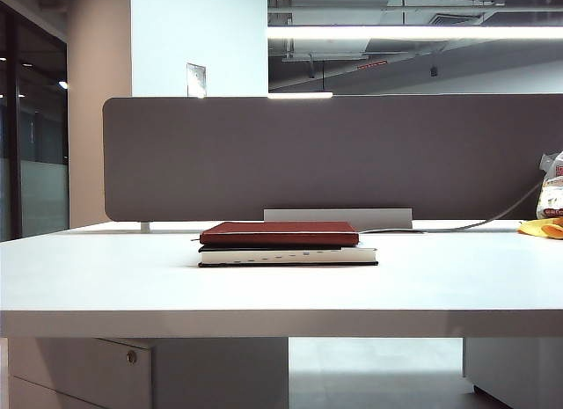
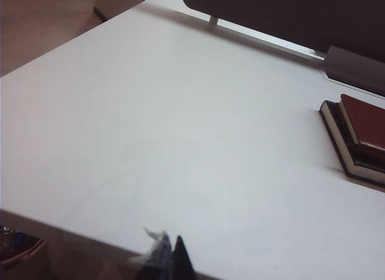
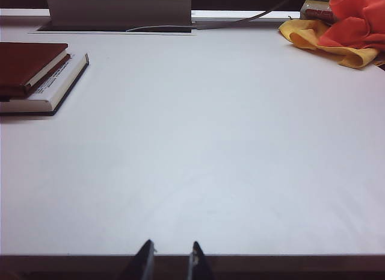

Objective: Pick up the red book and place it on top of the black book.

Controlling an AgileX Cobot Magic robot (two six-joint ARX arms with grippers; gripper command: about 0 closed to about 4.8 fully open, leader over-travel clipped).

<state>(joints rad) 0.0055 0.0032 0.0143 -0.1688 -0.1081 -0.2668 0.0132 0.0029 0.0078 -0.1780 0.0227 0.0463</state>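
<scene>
The red book [image 1: 280,232] lies flat on top of the black book [image 1: 288,256] in the middle of the white table [image 1: 281,290], toward the back. In the left wrist view the red book [image 2: 366,120] and the black book [image 2: 340,141] lie far from my left gripper [image 2: 169,241], which hangs at the table's near edge with its tips together and nothing in it. In the right wrist view the red book [image 3: 27,60] and the black book [image 3: 57,87] are also far off. My right gripper [image 3: 171,245] sits at the near edge, slightly open and empty. Neither gripper shows in the exterior view.
A grey partition [image 1: 325,154] closes off the back of the table. A grey cable cover [image 3: 120,14] and a cable [image 3: 240,20] run along its foot. A yellow and orange cloth [image 3: 337,33] and a snack bag [image 1: 552,185] lie at the back right.
</scene>
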